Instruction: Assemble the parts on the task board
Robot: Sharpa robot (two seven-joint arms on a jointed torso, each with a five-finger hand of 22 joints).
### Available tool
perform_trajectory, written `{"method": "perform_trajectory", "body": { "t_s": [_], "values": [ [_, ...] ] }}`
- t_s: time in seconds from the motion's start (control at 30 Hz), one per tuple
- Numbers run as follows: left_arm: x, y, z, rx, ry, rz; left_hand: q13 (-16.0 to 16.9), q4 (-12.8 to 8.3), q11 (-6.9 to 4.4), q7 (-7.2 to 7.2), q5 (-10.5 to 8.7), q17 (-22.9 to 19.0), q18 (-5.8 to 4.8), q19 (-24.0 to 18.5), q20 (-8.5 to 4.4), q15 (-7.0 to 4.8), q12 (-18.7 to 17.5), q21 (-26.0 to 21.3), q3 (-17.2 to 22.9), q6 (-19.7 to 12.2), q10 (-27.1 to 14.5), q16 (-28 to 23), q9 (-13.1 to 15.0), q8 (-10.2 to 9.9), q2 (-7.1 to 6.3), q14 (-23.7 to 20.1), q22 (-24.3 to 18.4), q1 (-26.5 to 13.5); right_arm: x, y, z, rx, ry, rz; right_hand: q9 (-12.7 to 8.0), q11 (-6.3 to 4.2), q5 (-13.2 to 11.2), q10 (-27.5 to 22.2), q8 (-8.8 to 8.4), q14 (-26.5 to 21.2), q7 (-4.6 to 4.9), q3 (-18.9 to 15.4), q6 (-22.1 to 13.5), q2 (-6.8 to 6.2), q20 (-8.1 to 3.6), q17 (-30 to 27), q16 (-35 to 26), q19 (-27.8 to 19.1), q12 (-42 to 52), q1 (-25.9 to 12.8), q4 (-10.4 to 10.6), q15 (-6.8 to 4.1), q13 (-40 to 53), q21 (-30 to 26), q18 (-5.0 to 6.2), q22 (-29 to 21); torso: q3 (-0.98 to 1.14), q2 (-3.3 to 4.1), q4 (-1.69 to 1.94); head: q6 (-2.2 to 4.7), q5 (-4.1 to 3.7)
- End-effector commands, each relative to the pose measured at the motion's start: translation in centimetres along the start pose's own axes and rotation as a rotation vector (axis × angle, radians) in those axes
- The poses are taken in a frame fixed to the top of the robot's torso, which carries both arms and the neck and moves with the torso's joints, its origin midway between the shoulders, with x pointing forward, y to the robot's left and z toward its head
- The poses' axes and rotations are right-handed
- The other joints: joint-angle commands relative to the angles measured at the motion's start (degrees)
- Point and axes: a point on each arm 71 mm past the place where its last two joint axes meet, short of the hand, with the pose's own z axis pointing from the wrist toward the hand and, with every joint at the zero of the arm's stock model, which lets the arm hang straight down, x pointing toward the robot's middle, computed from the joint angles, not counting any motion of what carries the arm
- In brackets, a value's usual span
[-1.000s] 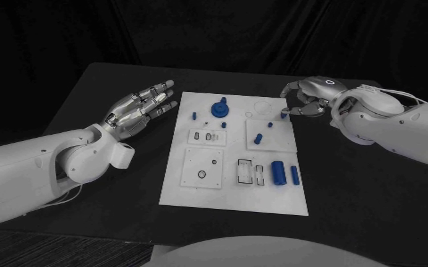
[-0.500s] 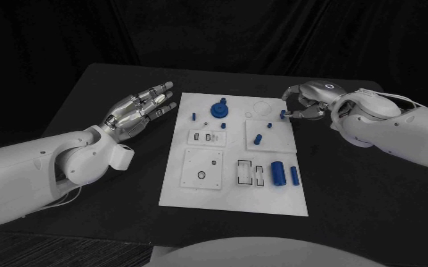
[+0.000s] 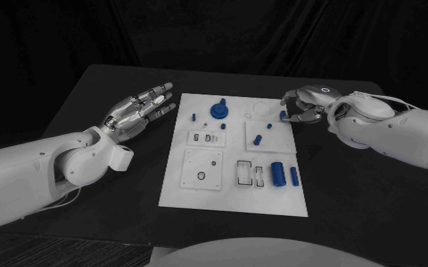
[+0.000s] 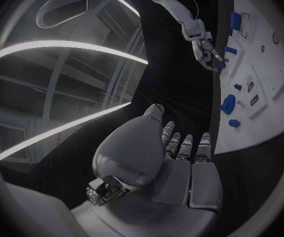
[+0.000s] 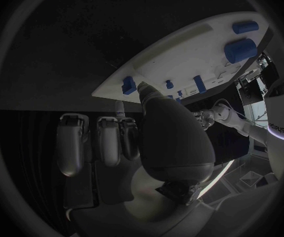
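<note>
The white task board lies in the middle of the black table. On it are a round blue part, small blue pegs and two blue cylinders near its right edge. My right hand is curled at the board's far right corner, around a small blue part. In the right wrist view the thumb tip lies right beside that part, which sits at the board's edge. Whether a finger closes on it from the other side is unclear. My left hand hovers beside the board's left edge, fingers spread, holding nothing.
White inset plates with slots and holes take up the board's near half. Black table surrounds the board on both sides, and a dark curtain hangs behind it.
My right hand has shifted slightly left and lower, closing in round the small blue part at the board's corner. The part has barely moved. The left hand is still.
</note>
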Motion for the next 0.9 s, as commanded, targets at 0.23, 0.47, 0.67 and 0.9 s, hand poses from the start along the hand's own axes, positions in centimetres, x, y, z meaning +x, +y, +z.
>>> {"method": "perform_trajectory", "body": {
  "t_s": [0.23, 0.47, 0.67, 0.9],
  "values": [
    [0.10, 0.03, 0.04, 0.010, 0.008, -0.007, 0.17, -0.28, 0.52, -0.15, 0.83, -0.28, -0.29, 0.40, 0.55, 0.37, 1.10, -0.05, 1.59, -0.14, -0.18, -0.31, 0.83, 0.78, -0.19, 0.33, 0.17, 0.57, 0.56, -0.21, 0.08, 0.031, 0.036, -0.001, -1.53, 0.36, 2.97, 6.17, 1.51, 6.30, 0.49, 1.72, 2.13, -0.22, 0.55, 15.27, 1.15, 3.40, 0.95, 2.11, 0.01, 0.29, 15.06, -0.26, -1.53, 13.61, 0.02, 0.01, 0.00, -0.19, -0.06],
    [0.09, 0.05, 0.02, 0.009, 0.008, -0.007, 0.16, -0.36, 0.52, -0.13, 0.86, -0.28, -0.29, 0.39, 0.58, 0.40, 1.09, -0.05, 1.67, -0.14, -0.19, -0.30, 0.83, 0.78, -0.21, 0.34, 0.16, 0.57, 0.69, -0.17, 0.20, 0.038, 0.037, -0.001, -2.75, 0.61, 5.59, 6.17, 1.38, 6.30, 0.80, 2.32, 5.46, 0.22, 0.78, 15.27, 1.15, 3.40, 0.95, 2.64, -0.11, 0.51, 15.06, -0.36, -1.51, 13.62, -0.02, 0.03, -0.01, -0.26, 0.00],
    [0.13, 0.09, 0.01, 0.006, 0.010, -0.009, 0.16, -0.36, 0.52, -0.13, 0.86, -0.28, -0.29, 0.39, 0.58, 0.40, 1.09, -0.05, 1.67, -0.14, -0.19, -0.30, 0.83, 0.78, -0.21, 0.34, 0.16, 0.57, 0.72, -0.18, 0.35, 0.041, 0.036, -0.003, -3.57, 0.60, 7.12, 6.17, 0.83, 6.30, 0.74, 2.79, 6.87, 0.35, 0.85, 15.27, 1.15, 3.39, 0.95, 3.18, -0.24, 0.53, 15.06, -0.42, -1.50, 13.63, -0.04, 0.05, -0.01, -0.36, 0.01],
    [0.21, 0.15, 0.05, 0.004, 0.013, -0.011, 0.17, -0.39, 0.52, -0.13, 0.86, -0.29, -0.29, 0.38, 0.58, 0.40, 1.11, -0.06, 1.70, -0.15, -0.19, -0.32, 0.83, 0.77, -0.22, 0.33, 0.16, 0.57, 0.71, -0.12, 0.54, 0.041, 0.031, -0.004, -3.80, 0.56, 7.23, 6.17, 0.69, 6.30, 0.67, 2.94, 7.46, 0.44, 0.85, 15.27, 1.15, 3.40, 0.95, 3.31, -0.24, 0.51, 15.06, -0.43, -1.50, 13.64, 0.00, 0.04, 0.00, -0.46, 0.06]
  ]
}}
